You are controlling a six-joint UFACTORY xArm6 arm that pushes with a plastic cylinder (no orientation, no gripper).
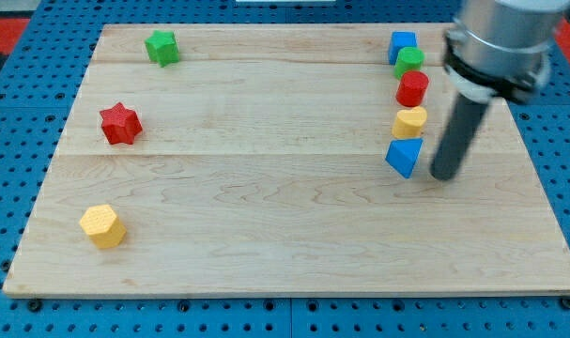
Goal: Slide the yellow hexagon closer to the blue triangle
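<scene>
Tabletop (pixel 266 235): pale wood, seen from above and in front. Yellow hexagon (pixel 102 225) lies near the bottom-left corner, alone, well apart from every other block. It sits flat on one broad face; no long axis can be made out, and one corner points toward the bottom edge.

Blue triangle (pixel 404 157) lies right of centre, nearer the right edge, one point toward the bottom edge. It closes a column running down from the top edge: blue block (pixel 402 44), green block (pixel 409 62), red block (pixel 412 88), yellow block (pixel 409 122), each touching or just beside the next.

My tip (pixel 443 176) is moving just beside the triangle, on its right-edge side, apart from it. Rod only; no fingers are fitted, so no state to tell.

Green star (pixel 161 46) sits near the top-left corner. Red star (pixel 119 123) sits near the left edge, between green star and hexagon.
</scene>
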